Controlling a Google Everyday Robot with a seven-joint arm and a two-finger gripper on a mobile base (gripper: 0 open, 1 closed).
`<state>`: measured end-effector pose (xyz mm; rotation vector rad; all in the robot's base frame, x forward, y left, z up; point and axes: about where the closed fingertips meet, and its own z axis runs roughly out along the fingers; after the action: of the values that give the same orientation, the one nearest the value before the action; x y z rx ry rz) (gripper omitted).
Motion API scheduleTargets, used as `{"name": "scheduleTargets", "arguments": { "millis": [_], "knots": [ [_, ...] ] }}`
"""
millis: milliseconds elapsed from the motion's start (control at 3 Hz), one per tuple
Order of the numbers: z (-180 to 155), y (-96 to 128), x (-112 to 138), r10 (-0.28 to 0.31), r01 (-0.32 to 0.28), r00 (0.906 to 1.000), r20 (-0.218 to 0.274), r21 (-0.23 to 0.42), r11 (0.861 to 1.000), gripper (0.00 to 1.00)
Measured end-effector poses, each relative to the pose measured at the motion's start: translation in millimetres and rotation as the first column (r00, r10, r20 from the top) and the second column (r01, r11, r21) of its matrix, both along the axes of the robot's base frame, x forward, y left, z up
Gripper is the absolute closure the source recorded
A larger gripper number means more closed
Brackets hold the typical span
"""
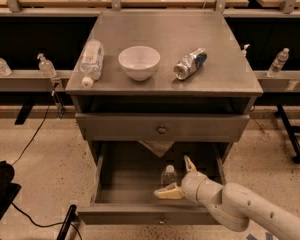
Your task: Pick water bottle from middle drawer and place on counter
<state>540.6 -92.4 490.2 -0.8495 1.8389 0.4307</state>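
The water bottle (168, 174) stands upright in the pulled-out middle drawer (125, 184), right of its centre; its white cap and clear body show. My gripper (173, 178) reaches into the drawer from the lower right. It is open, with one pale finger (189, 163) behind and to the right of the bottle and the other finger (166, 193) in front of it. The bottle sits between the fingers, which stand well apart. The counter (165, 34) is the grey metal cabinet top above.
On the counter lie a fatter clear bottle with a white label (90, 60), a white bowl (139, 62) and a crushed silver-blue can (190, 63). A closed drawer with a knob (161, 130) sits above the open one. Small bottles stand on side rails (280, 61). A black cable (30, 144) runs over the floor.
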Motion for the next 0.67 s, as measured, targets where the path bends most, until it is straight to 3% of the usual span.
{"name": "scheduleTargets", "arguments": {
  "millis": [333, 667],
  "knots": [
    [-18.3, -8.5, 3.7, -0.062, 0.063, 0.9963, -0.06, 0.008, 0.998, 0.34],
    [-19.3, -14.3, 7.1, -0.084, 0.085, 0.993, -0.084, 0.006, 0.996, 0.64]
  ]
}}
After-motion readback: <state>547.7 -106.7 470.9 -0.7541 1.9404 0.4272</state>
